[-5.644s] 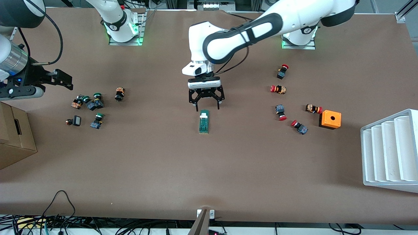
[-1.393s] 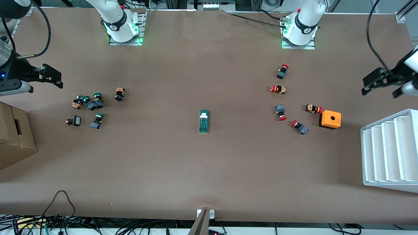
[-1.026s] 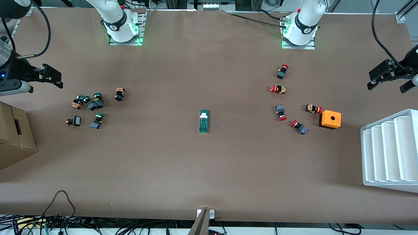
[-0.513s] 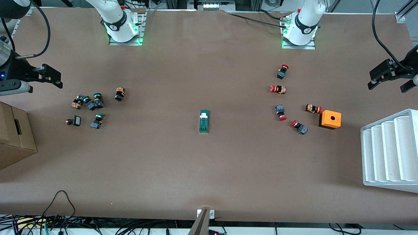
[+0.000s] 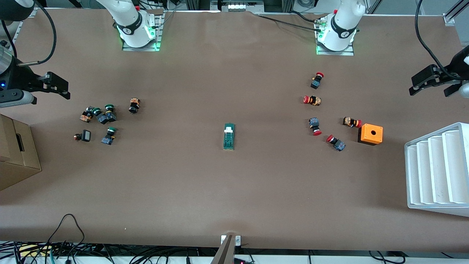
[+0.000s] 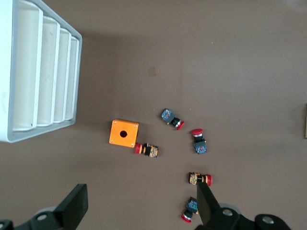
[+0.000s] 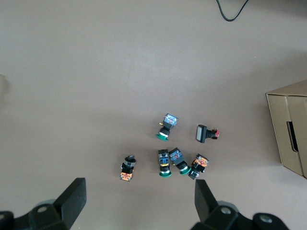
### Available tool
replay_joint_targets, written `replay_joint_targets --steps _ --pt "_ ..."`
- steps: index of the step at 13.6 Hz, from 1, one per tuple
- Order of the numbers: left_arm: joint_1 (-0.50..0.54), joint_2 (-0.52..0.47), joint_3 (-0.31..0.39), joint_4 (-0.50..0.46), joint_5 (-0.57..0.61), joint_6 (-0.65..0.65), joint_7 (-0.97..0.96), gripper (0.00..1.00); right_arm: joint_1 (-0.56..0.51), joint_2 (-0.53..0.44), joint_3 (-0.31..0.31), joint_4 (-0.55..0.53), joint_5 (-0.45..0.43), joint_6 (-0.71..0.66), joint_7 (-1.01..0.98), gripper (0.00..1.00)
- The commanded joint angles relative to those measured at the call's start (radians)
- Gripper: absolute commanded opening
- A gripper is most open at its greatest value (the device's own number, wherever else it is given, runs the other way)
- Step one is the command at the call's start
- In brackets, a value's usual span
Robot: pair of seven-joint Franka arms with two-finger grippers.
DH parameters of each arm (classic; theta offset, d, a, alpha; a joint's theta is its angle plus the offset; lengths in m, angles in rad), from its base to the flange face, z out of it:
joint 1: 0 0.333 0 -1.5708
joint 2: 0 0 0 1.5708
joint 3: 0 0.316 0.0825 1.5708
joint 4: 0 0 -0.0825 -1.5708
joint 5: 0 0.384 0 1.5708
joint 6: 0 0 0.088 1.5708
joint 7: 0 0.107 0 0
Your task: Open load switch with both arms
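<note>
Two arms, both pulled well away from the load switch (image 5: 229, 136), which lies alone at the middle of the bench (image 5: 234, 190), its white piece pointing to twelve o'clock in the front view, toward the robot bases. Nothing touches it.

The left gripper (image 5: 434, 81) hangs over the bench's edge at the left arm's end, at about three o'clock from the switch, jaws spread wide and empty. Its wrist view shows the red buttons (image 6: 196, 143), the orange box (image 6: 123, 133) and the white tray (image 6: 41, 72) below it. The right gripper (image 5: 55, 85) hangs at about nine to ten o'clock from the switch, over bare bench near the green buttons (image 5: 102, 117) and the cardboard box (image 5: 14, 154), also wide open with nothing in it.

Whether the switch is already open cannot be told from its look alone. The work has begun: the left gripper was over the switch earlier and is still moving, now away from it. If the switch is not yet open, both grippers must come in, one to hold the body, one to work the white end.
</note>
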Motion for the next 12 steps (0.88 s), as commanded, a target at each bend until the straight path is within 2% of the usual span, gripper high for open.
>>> replay_joint_targets --steps 1,6,12 --pt "-0.006 0.009 0.002 0.037 -0.015 -0.074 -0.023 1.00 -0.006 0.009 0.000 0.025 0.003 -0.018 -0.017 1.00" --pt "-0.013 0.000 -0.038 0.037 -0.017 -0.118 -0.077 1.00 -0.006 0.009 0.000 0.025 0.003 -0.018 -0.015 1.00" --pt "-0.005 0.018 -0.027 0.055 -0.017 -0.115 -0.059 1.00 -0.006 0.009 0.000 0.025 0.005 -0.012 -0.014 1.00"
